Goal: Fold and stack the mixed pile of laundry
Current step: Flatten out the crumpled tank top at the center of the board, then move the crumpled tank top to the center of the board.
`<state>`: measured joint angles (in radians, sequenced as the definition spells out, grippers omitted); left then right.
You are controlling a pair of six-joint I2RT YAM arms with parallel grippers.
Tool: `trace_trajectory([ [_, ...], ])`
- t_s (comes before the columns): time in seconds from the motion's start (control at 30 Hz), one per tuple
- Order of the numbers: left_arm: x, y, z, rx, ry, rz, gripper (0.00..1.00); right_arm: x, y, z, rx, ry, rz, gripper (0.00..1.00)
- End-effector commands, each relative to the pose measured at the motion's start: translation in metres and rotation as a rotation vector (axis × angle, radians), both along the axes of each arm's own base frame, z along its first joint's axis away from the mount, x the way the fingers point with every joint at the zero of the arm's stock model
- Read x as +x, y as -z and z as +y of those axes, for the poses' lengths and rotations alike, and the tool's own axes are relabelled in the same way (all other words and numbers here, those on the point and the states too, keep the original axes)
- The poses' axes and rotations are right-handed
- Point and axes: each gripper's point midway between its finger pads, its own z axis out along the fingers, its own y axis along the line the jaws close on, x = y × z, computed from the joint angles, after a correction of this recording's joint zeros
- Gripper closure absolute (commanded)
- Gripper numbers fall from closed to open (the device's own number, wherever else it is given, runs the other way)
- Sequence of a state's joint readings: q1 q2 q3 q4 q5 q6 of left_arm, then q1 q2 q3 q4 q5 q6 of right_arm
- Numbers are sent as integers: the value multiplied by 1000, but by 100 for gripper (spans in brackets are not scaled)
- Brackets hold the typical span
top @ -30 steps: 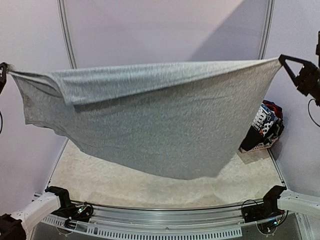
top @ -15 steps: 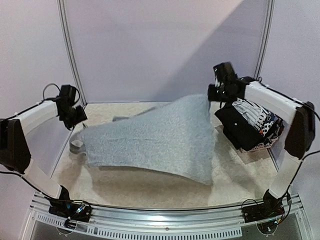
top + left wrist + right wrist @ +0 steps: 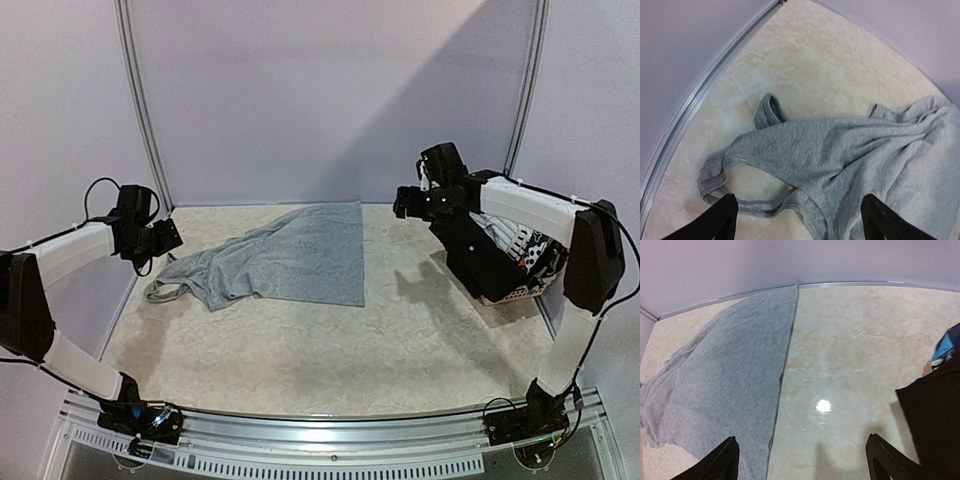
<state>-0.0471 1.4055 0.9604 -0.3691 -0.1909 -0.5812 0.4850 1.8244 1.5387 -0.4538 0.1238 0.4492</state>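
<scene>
Grey garment [image 3: 290, 262]: light heathered grey, no print; trim the same grey.
Black garment [image 3: 478, 262]: solid black.
Striped piece [image 3: 522, 243]: white with black stripes.
Blue bit [image 3: 946, 347]: bright blue, a little red beside it.
Basket [image 3: 515, 295]: pale pink.
Table [image 3: 400, 340]: cream with faint marbled veining.
Walls [image 3: 330, 100]: pale lilac.
Left arm [image 3: 65, 250], right arm [image 3: 520, 205]: the 2 have white links and black joints.
Left gripper [image 3: 799, 200], right gripper [image 3: 801, 440]: black.
</scene>
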Motion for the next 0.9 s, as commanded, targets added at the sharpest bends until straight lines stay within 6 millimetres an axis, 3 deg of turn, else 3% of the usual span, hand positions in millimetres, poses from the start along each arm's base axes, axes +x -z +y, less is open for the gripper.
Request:
trace_trajectory([
  [0.0, -16, 26, -27, -23, 77, 15, 15, -29, 16, 45, 130, -148, 36, 12],
  [0.2, -50, 46, -47, -34, 122, 42, 21, -41, 85, 57, 140, -118, 192, 25],
  [0.4, -75, 43, -44, -8, 125, 21, 22, -77, 143, 93, 97, -183, 313, 29],
  [0.53, -83, 37, -39, 8, 118, 7, 23, -93, 165, 96, 41, -166, 358, 35],
  [0.7, -90, 32, -35, 22, 106, -10, 24, -112, 175, 108, -4, -186, 389, 41],
  [0.87, -92, 31, -33, 28, 105, -14, 24, -121, 184, 94, -125, -122, 380, 51],
])
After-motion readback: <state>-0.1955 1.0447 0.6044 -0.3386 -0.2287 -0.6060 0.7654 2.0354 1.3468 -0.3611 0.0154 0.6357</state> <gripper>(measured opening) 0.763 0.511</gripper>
